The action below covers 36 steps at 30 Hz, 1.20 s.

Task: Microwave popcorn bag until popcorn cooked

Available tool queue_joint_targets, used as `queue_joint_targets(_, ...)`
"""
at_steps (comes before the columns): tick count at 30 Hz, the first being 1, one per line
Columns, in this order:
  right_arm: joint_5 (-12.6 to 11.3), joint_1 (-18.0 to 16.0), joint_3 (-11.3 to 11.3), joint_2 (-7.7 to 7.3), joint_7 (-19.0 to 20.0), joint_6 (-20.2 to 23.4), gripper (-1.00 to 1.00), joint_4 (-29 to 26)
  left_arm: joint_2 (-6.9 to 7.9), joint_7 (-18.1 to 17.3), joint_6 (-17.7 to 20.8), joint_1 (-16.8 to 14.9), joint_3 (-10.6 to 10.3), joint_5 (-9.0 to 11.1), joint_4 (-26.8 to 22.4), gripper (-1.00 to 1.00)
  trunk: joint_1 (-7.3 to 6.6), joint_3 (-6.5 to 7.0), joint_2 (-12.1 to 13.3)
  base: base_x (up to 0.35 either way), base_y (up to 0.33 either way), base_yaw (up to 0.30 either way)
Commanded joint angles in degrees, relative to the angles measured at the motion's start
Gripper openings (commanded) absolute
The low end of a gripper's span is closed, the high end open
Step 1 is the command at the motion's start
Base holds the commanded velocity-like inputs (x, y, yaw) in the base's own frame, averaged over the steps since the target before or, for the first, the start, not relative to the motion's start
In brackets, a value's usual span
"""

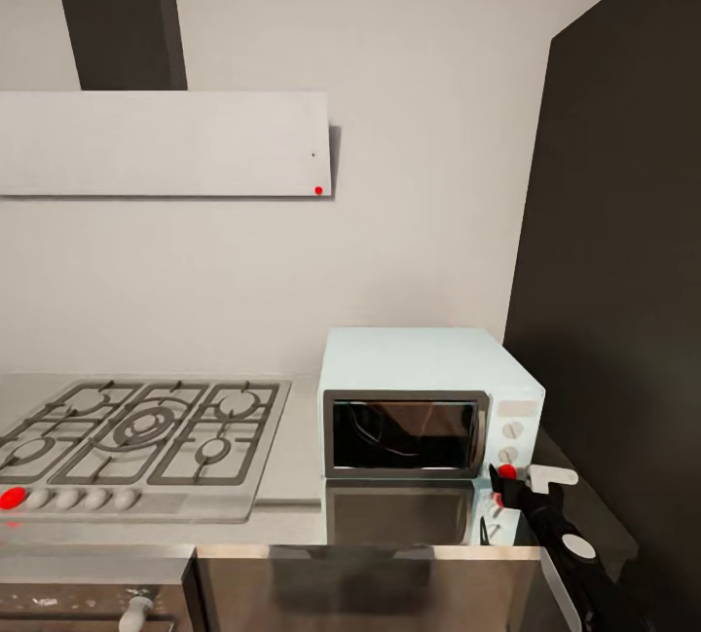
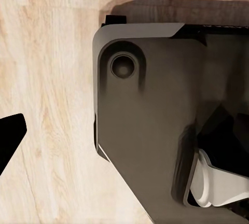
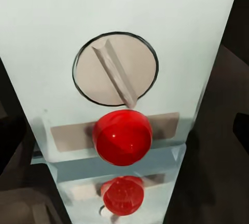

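Head view faces wall squarely, slightly down, over hob (image 1: 136,437) and microwave (image 1: 428,398) at middle range; right wrist view sits close against microwave's knob (image 3: 115,68) and red light (image 3: 122,137), shared with head; left wrist looks down on plank floor (image 2: 46,79).

Even, soft light fills the head view, with pale walls bright and the tall dark cabinet (image 1: 623,252) nearly black. The hood panel (image 1: 166,143) casts a thin shadow along its right edge. The microwave (image 1: 428,398) door glass carries faint reflections, and the glossy tabletop (image 1: 292,491) mirrors it. All renders look slightly soft; the right wrist close-up is blurriest.
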Motion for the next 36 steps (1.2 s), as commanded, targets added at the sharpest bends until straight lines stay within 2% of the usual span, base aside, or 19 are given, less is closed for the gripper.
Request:
queue_joint_targets(1, 0.15, -0.02, -0.22, 0.03, 0.37, -0.19, 1.0, 0.06, 0.03, -0.13, 0.33, 0.01, -0.49, 0.54, -0.1, 1.0, 0.01, -0.01, -0.03, 0.0, 0.0, 0.0)
queue_joint_targets(6, 0.15, -0.02, -0.22, 0.03, 0.37, -0.19, 1.0, 0.86, 0.03, -0.13, 0.33, 0.01, -0.49, 0.54, -0.1, 1.0, 0.01, -0.01, -0.03, 0.0, 0.0, 0.0)
queue_joint_targets(10, 0.19, -0.02, -0.22, 0.03, 0.37, -1.17, 1.0, 3.8, 0.03, -0.13, 0.33, 0.01, -0.5, 0.54, -0.1, 1.0, 0.01, -0.01, -0.03, 0.0, 0.0, 0.0)
queue_joint_targets(11, 0.21, -0.02, -0.22, 0.03, 0.37, -2.4, 1.0, 4.84, 0.03, -0.13, 0.33, 0.01, -0.48, 0.54, -0.1, 1.0, 0.01, -0.01, -0.03, 0.0, 0.0, 0.0)
queue_joint_targets(13, 0.23, -0.02, -0.22, 0.03, 0.37, -7.78, 1.0, 8.62, 0.03, -0.13, 0.33, 0.01, -0.49, 0.54, -0.1, 1.0, 0.01, -0.01, -0.03, 0.0, 0.0, 0.0)
queue_joint_targets(16, 0.23, -0.04, -0.21, 0.03, 0.37, -11.55, 1.0, 11.14, 0.03, -0.13, 0.33, 0.01, -0.47, 0.54, -0.1, 1.0, 0.01, -0.01, -0.03, 0.0, 0.0, 0.0)
queue_joint_targets(18, 0.24, -0.03, -0.25, 0.03, 0.37, -12.07, 1.0, 11.53, 0.04, -0.13, 0.33, 0.01, -0.46, 0.54, -0.1, 1.0, 0.01, -0.01, -0.03, 0.0, 0.0, 0.0)
queue_joint_targets(19, 0.24, -0.03, -0.28, 0.03, 0.37, -12.19, -1.0, 11.63, 0.03, -0.13, 0.33, 0.01, -0.48, 0.54, -0.1, 1.0, 0.01, -0.01, -0.03, 0.0, 0.0, 0.0)
queue_joint_targets(36, 0.24, -0.06, -0.49, 0.03, 0.37, -12.24, -1.0, 11.72, -0.06, -0.13, 0.33, 0.01, -0.5, 0.54, -0.1, 1.0, 0.01, -0.01, -0.03, 0.0, 0.0, 0.0)
